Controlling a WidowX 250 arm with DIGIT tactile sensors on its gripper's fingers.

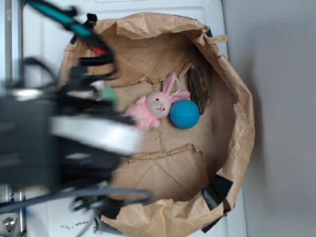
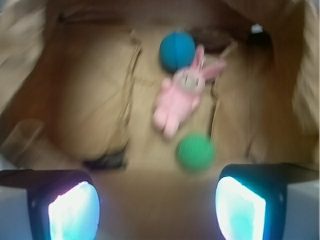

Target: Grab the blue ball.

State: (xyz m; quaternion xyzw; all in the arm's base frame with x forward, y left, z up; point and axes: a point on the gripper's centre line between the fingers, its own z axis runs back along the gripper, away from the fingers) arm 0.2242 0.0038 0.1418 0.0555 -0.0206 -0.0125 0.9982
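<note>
The blue ball (image 1: pixel 184 114) lies on the floor of a brown paper bag (image 1: pixel 237 89), touching the head of a pink bunny (image 1: pixel 150 107). In the wrist view the blue ball (image 2: pixel 177 50) sits far ahead, beyond the bunny (image 2: pixel 177 100). My gripper (image 2: pixel 157 207) is open, its two pads wide apart with nothing between them, well short of the ball. In the exterior view the arm (image 1: pixel 59 133) is a blurred dark mass over the bag's left side, and the fingertips cannot be made out there.
A green ball (image 2: pixel 196 152) lies just ahead of my right finger; it shows partly behind the arm as a green ball (image 1: pixel 110 95). A dark brown piece (image 1: pixel 199 88) rests against the bag wall behind the blue ball. The bag's crumpled walls ring everything.
</note>
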